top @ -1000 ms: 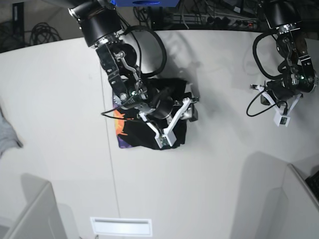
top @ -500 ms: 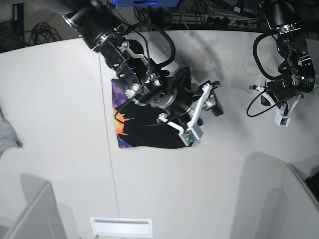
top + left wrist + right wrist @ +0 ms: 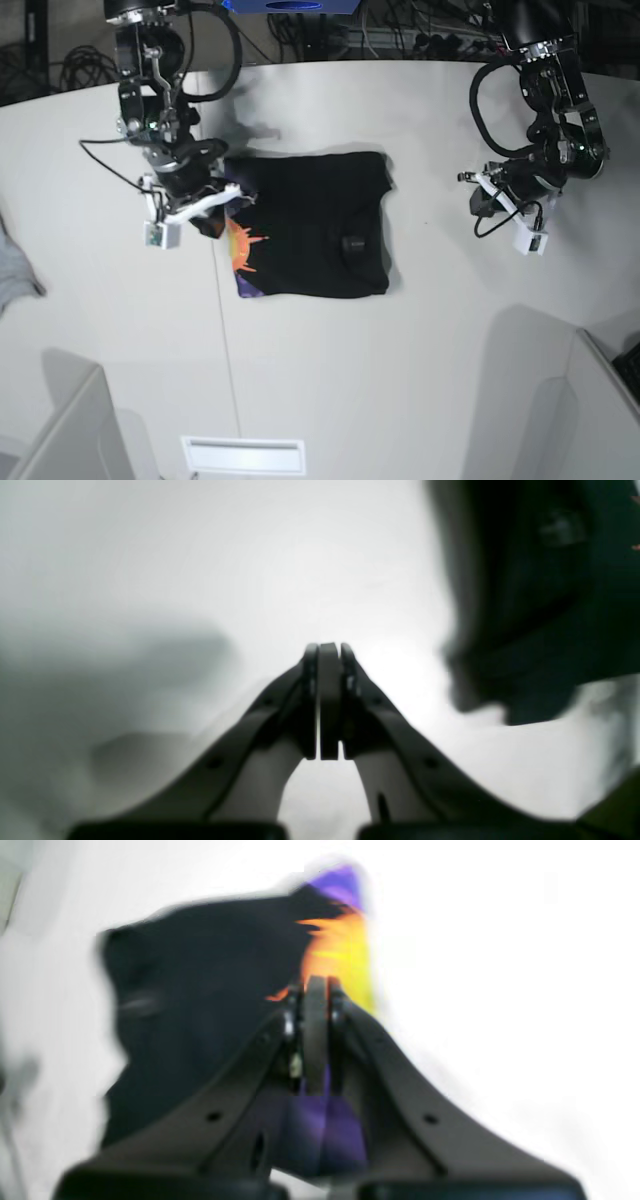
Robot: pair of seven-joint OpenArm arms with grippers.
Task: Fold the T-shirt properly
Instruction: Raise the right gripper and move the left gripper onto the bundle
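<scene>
The T-shirt [image 3: 310, 225] lies on the white table as a black, roughly square fold. An orange and purple strip of print shows along its left edge [image 3: 340, 950]. A small dark lump [image 3: 352, 243] sits on the cloth right of its middle. My right gripper [image 3: 215, 218] hovers at the shirt's left edge. Its jaws are shut [image 3: 316, 990] and no cloth shows between them. My left gripper [image 3: 487, 203] is well to the right of the shirt, above bare table. It is shut [image 3: 328, 652] and holds nothing. Both wrist views are blurred.
A grey cloth scrap [image 3: 14, 265] pokes in at the table's left edge. Grey panels stand at the front left [image 3: 70, 430] and front right [image 3: 600, 400]. A white slotted plate [image 3: 243, 455] lies at the front edge. Cables hang beside both arms.
My right arm has pulled back from over the shirt to its left edge, and its jaws went from open to shut. The shirt now lies uncovered. My left arm shifted slightly left.
</scene>
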